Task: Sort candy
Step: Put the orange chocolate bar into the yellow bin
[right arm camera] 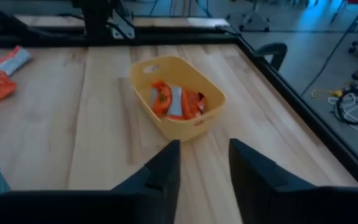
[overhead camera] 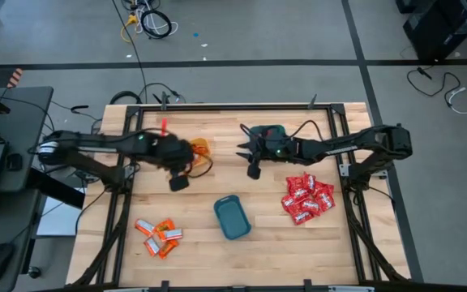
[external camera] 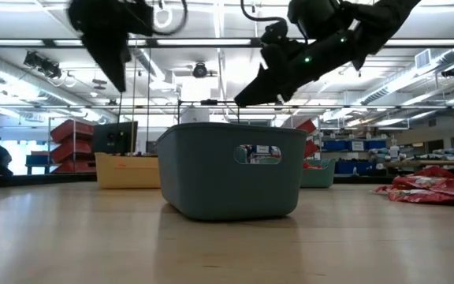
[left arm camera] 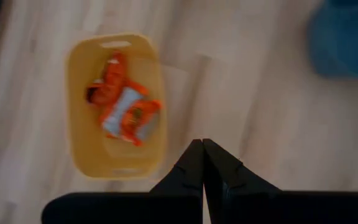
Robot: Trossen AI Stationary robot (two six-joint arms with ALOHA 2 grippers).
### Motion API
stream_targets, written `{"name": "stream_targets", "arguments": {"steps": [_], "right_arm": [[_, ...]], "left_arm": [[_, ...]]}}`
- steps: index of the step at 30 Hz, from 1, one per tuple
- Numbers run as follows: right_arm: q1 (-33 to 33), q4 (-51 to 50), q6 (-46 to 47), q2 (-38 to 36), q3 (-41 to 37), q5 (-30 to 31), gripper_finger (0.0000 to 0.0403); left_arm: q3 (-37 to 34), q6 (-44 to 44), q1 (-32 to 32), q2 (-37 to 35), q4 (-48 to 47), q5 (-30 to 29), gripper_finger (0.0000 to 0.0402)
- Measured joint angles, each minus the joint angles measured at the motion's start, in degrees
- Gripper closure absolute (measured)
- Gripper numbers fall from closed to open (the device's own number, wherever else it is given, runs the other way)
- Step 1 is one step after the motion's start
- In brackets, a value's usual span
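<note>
A wooden table (overhead camera: pixel 193 243) is carrying two dark arms that are hanging above it, the left gripper (left arm camera: pixel 202 163) with its fingers pressed together and holding nothing, the right gripper (right arm camera: pixel 204 163) with its fingers parted by a narrow gap and holding nothing. A teal bin (overhead camera: pixel 232 217) is sitting well short of both sets of fingers, while a yellow bin (left arm camera: pixel 115 106) is lying just ahead of the left fingers and a little beyond the right ones. Candy is lying in four places: a red pile (overhead camera: pixel 306 199) beside the right arm, orange-and-white packets (overhead camera: pixel 158 236) on the table near the left arm, more orange packets (right arm camera: pixel 178 102) inside the yellow bin, and red packets in a second teal bin under the right arm.
</note>
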Motion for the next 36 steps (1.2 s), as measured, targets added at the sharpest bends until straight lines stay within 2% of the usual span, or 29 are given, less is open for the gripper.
{"name": "stream_targets", "arguments": {"steps": [5,7,14,18,23,29,36], "right_arm": [[1.14,8.34,-0.77,4.05,0.00,-0.40,0.0373],[1.28,11.00,-0.96,5.20,0.00,-1.37,0.0395],[1.40,13.00,-0.66,6.80,-0.04,-2.51,0.0401],[1.40,13.04,-0.65,7.18,-0.04,-2.54,0.0397],[1.40,13.08,-0.63,7.18,-0.04,-2.56,0.0402],[1.40,13.06,0.09,7.18,-0.04,-2.58,0.0396],[1.40,13.06,0.44,7.18,-0.04,-2.62,0.0370]], "left_arm": [[-4.11,-6.33,-7.09,-4.66,-2.62,1.94,0.0401],[-5.93,-10.81,-10.01,-5.66,-4.46,2.83,0.0401],[-11.18,-24.41,-24.33,-6.10,-4.62,11.88,0.0401],[-12.97,-29.29,-32.71,-5.67,-1.24,13.30,0.0401],[-15.92,-36.08,-39.85,-5.13,3.81,14.84,0.0401],[-18.20,-39.03,-43.33,-1.03,5.58,22.02,0.0370],[-18.39,-41.29,-43.58,4.44,5.60,20.65,0.0297]]}}
